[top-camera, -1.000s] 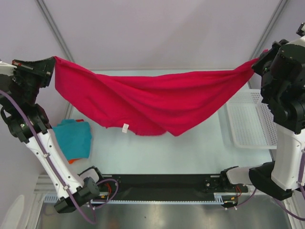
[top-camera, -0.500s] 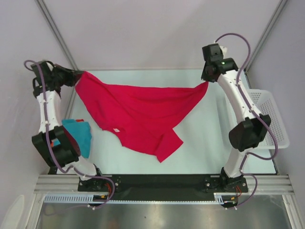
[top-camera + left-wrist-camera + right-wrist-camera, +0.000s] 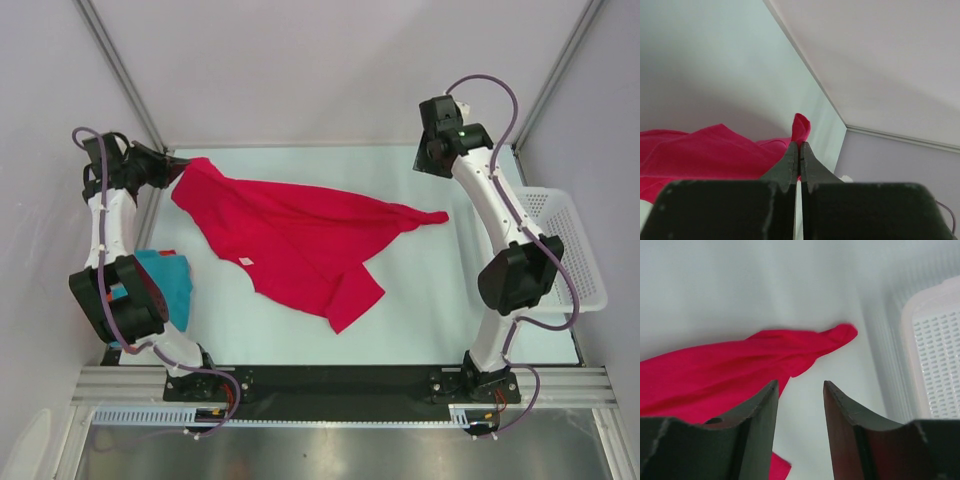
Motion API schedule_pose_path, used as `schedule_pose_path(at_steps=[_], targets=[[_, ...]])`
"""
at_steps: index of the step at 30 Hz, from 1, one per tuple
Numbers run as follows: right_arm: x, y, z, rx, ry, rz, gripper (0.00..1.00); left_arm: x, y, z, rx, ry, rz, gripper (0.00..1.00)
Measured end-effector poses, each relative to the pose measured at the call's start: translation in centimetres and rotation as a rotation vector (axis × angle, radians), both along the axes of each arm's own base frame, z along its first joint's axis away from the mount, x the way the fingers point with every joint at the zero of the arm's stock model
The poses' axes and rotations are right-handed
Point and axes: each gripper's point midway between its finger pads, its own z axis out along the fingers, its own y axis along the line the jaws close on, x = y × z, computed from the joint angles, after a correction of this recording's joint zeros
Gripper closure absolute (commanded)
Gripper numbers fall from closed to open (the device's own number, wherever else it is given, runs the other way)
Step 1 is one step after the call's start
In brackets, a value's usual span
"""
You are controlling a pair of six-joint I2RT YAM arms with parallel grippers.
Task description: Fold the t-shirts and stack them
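Note:
The crimson-pink t-shirt (image 3: 300,240) lies crumpled across the middle of the table, with one flap trailing toward the near edge. My left gripper (image 3: 181,165) is shut on the shirt's far-left corner; in the left wrist view red cloth (image 3: 700,150) bunches around the closed tips of the left gripper (image 3: 799,145). My right gripper (image 3: 432,162) hangs open above the far right of the table. The shirt's loose right end (image 3: 840,334) lies below and beyond the right gripper (image 3: 800,384), which holds nothing. A teal-blue t-shirt (image 3: 168,282) sits at the left edge, partly behind the left arm.
A white mesh basket (image 3: 572,250) stands on the table's right edge, and its rim (image 3: 910,340) shows in the right wrist view. The enclosure walls stand close behind and to the left of the left gripper.
Both arms came down from holding the crimson shirt stretched high. The right gripper opened and let go, and the shirt's right end fell onto the table. The left grip stays.

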Motion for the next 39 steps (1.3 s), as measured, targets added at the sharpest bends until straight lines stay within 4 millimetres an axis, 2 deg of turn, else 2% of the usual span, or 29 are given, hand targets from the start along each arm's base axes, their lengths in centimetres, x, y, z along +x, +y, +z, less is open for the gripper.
schedule_pose_path(at_steps=[4, 8, 11, 15, 17, 20, 23, 34, 39], targets=[[-0.7, 2.9, -0.2, 0.005, 0.007, 0.066, 0.52, -0.2, -0.2, -0.1, 0.009, -0.006, -0.016, 1.0], [-3.6, 8.4, -2.5, 0.009, 0.053, 0.191, 0.52, -0.8, -0.4, -0.6, 0.014, 0.001, -0.025, 1.0], [-7.6, 13.5, -6.2, 0.013, 0.135, 0.316, 0.52, -1.2, -0.6, -1.0, 0.017, 0.008, -0.029, 1.0], [-13.1, 18.6, -11.2, 0.013, 0.244, 0.441, 0.53, -1.5, -0.7, -1.6, 0.026, 0.014, -0.038, 1.0], [-15.4, 20.3, -13.5, 0.01, 0.297, 0.484, 0.53, -1.7, -0.8, -1.7, 0.03, 0.015, -0.042, 1.0], [-17.5, 21.4, -16.5, -0.001, 0.361, 0.507, 0.53, -1.9, -0.8, -1.9, 0.036, 0.016, -0.048, 1.0], [-18.0, 21.8, -18.1, 0.0, 0.391, 0.501, 0.53, -2.1, -0.9, -2.1, 0.04, 0.017, -0.055, 1.0], [-17.1, 23.3, -20.3, 0.001, 0.406, 0.498, 0.53, -2.4, -1.2, -2.1, 0.055, 0.007, -0.075, 1.0], [-16.4, 24.1, -20.6, 0.005, 0.403, 0.5, 0.53, -2.4, -1.2, -2.1, 0.056, 0.004, -0.083, 1.0]])
